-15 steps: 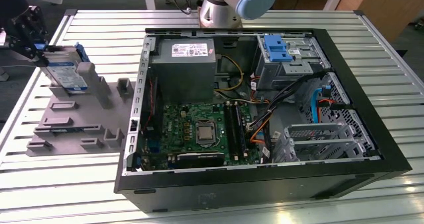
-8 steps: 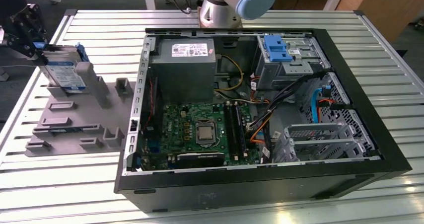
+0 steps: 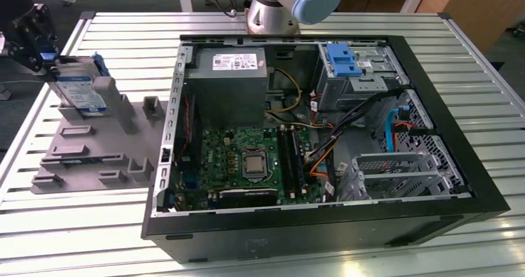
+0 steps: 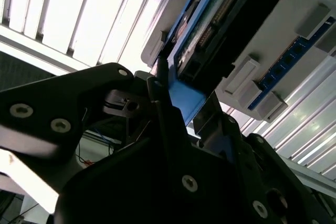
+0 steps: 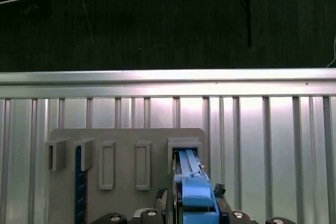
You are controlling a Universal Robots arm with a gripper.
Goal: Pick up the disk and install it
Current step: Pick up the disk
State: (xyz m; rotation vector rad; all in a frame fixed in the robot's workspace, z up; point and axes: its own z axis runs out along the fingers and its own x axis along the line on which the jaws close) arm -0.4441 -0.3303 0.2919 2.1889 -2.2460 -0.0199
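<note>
The disk (image 3: 82,91) stands on edge in a slot at the far end of a grey holder block (image 3: 90,148), at the exterior view's left, outside the computer case (image 3: 328,136). Its silver face carries a white-and-blue label, and a blue carrier frame runs along its edge. My gripper (image 3: 45,59) is at the disk's upper edge. In both wrist views the dark fingers (image 4: 157,95) are on either side of the blue carrier (image 4: 186,98), and the gripper (image 5: 190,203) is opening to release the disk (image 5: 191,179), which still sits in its slot.
The open case holds a grey power supply (image 3: 225,80), a motherboard (image 3: 246,160) and a metal drive bay with a blue latch (image 3: 343,59) at its far right. A blue memory stick (image 5: 80,187) stands in another holder slot. The arm's base (image 3: 279,7) is behind the case.
</note>
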